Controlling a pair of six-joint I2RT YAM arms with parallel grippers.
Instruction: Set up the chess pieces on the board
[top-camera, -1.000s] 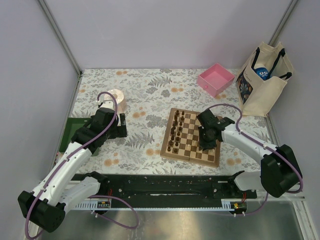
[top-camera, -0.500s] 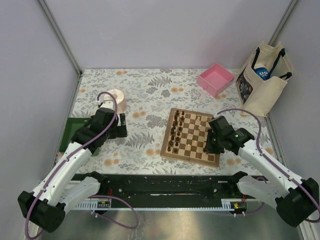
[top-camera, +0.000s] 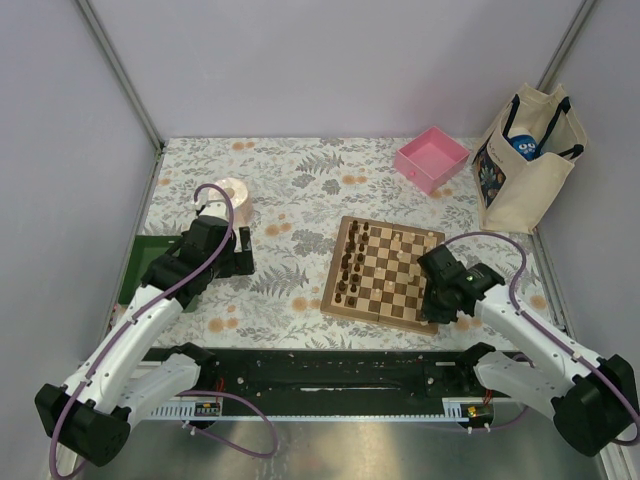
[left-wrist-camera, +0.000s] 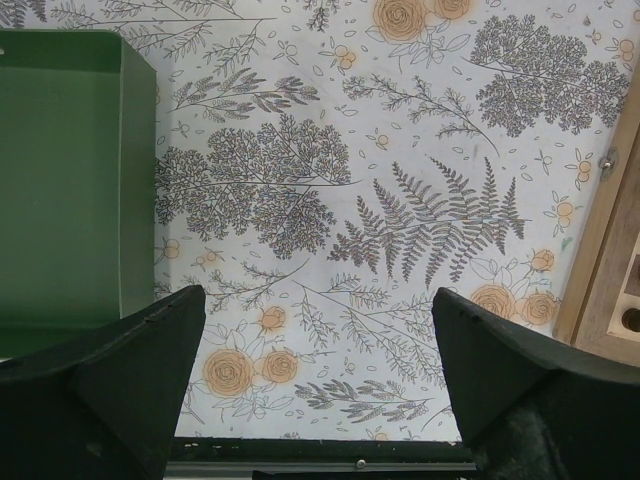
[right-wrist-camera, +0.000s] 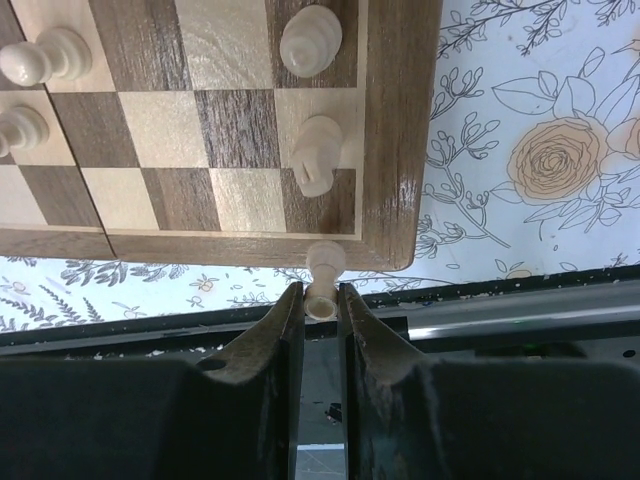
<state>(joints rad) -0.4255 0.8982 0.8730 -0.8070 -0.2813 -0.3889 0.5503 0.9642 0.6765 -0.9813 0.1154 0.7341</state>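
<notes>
The board (top-camera: 375, 316) lies right of centre, with dark chess pieces (top-camera: 350, 265) in rows on its left side and a few pale ones (top-camera: 402, 242) on the right. My right gripper (top-camera: 438, 300) hovers at the board's near right corner. In the right wrist view it (right-wrist-camera: 320, 300) is shut on a pale piece (right-wrist-camera: 324, 270) just off the board's border (right-wrist-camera: 390, 150). A pale knight (right-wrist-camera: 318, 162) and another pale piece (right-wrist-camera: 310, 40) stand on the squares closest to that corner. My left gripper (left-wrist-camera: 320, 350) is open over bare tablecloth, beside the green tray (left-wrist-camera: 60, 180).
A pink tray (top-camera: 432, 158) sits at the back right, with a tote bag (top-camera: 525, 160) against the right wall. A pale roll (top-camera: 235, 195) stands behind the left arm. The green tray (top-camera: 133, 265) hugs the left edge. A black rail (top-camera: 320, 375) runs along the near edge.
My right gripper has pulled back from over the board's right side to its near right corner, its jaws closing on the pale piece. The left arm has not moved.
</notes>
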